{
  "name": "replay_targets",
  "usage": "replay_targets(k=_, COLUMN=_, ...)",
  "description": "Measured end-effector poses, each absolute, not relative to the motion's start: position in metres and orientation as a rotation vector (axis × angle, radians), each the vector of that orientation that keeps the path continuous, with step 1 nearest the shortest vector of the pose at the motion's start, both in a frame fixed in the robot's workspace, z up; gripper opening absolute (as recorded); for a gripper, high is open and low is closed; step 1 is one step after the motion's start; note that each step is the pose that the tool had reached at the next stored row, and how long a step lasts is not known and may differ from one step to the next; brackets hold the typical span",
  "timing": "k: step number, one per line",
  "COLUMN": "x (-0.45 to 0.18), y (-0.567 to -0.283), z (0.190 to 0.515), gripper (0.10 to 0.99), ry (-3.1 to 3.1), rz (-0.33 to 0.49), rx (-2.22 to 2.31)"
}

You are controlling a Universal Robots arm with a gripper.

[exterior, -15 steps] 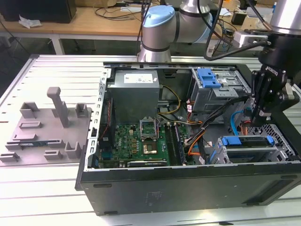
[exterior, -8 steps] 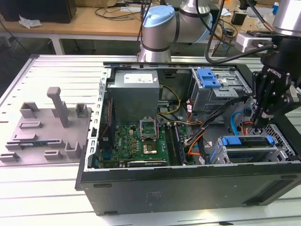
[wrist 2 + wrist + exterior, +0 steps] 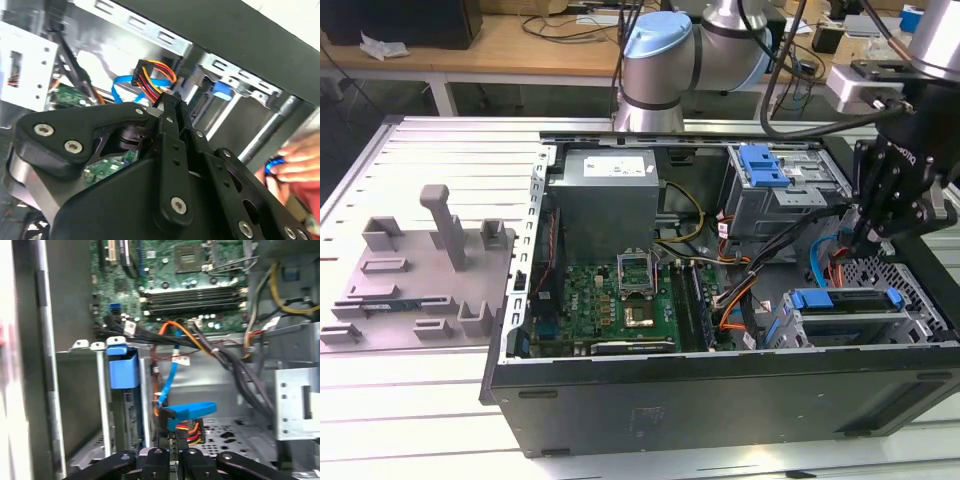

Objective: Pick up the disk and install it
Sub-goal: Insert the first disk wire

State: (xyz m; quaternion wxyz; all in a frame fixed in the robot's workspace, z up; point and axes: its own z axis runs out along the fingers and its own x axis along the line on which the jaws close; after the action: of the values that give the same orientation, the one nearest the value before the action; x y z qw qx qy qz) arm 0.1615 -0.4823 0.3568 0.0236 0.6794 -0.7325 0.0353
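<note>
An open computer case [image 3: 720,390] lies on its side on a slatted metal counter [image 3: 440,150], with the robot arm [image 3: 660,60] reaching in from the far edge. The disk [image 3: 842,322] sits in a drive cage [image 3: 920,325] at the exterior view's right, low in the frame and against the case's near wall, its blue carrier bracket running across its upper edge. In the first wrist view the disk [image 3: 123,405] stands on edge inside that cage, capped by the blue bracket.

The black gripper [image 3: 860,243] hangs just above and behind the cage, at the exterior view's right. In both wrist views its fingers [image 3: 156,460] are drawn close together, and in the second wrist view the gripper [image 3: 169,102] has its tips at a black plug [image 3: 159,102] trailing red, yellow and orange wires; whether the fingers actually pinch that plug cannot be told.

Toward the middle of the exterior view lie the green motherboard [image 3: 620,300] and, above it, the grey power-supply box [image 3: 610,195]. A ribbed blue latch [image 3: 765,165] tops a second cage in the upper right. A grey fixture [image 3: 420,270] rests on the counter at the exterior view's left, apart from the case. In the second wrist view a person's hand [image 3: 297,160] shows beyond the case wall.
</note>
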Motion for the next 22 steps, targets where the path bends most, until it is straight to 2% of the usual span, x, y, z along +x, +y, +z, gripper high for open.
replay_targets(k=10, x=0.161, y=-0.487, z=0.358, gripper=0.169, ry=-2.281, rz=0.080, rx=2.115)
replay_targets(k=13, x=0.163, y=-0.498, z=0.358, gripper=0.169, ry=-2.302, rz=0.035, rx=2.134)
replay_targets(k=22, x=0.167, y=-0.511, z=0.360, gripper=0.169, ry=-2.300, rz=0.029, rx=2.132)
